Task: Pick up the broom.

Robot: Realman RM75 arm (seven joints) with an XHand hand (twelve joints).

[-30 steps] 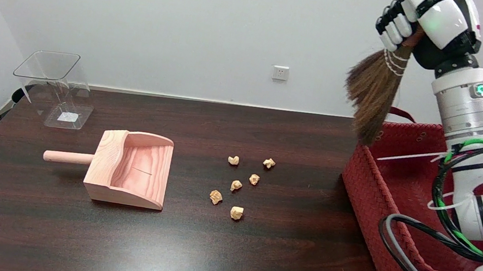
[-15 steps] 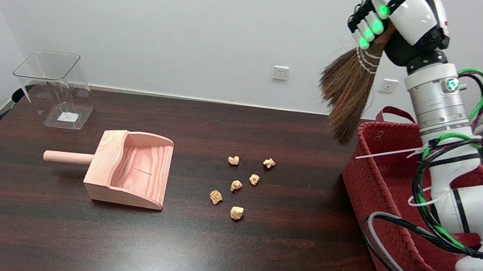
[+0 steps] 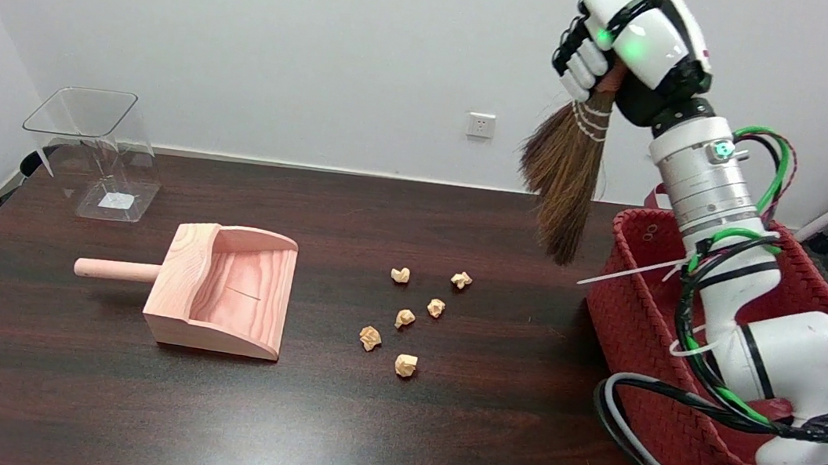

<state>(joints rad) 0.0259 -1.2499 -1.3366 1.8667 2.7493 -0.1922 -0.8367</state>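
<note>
Broom [image 3: 565,174] hangs gripped in right hand [image 3: 618,40], seemingly clear of red basket [image 3: 652,349], paper scraps [image 3: 412,311] and dustpan [image 3: 221,288].

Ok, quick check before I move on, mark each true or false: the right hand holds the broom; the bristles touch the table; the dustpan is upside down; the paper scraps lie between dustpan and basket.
1. The right hand holds the broom: true.
2. The bristles touch the table: false, they hang in the air above it.
3. The dustpan is upside down: false, it sits open side up.
4. The paper scraps lie between the dustpan and the red basket: true.
</note>
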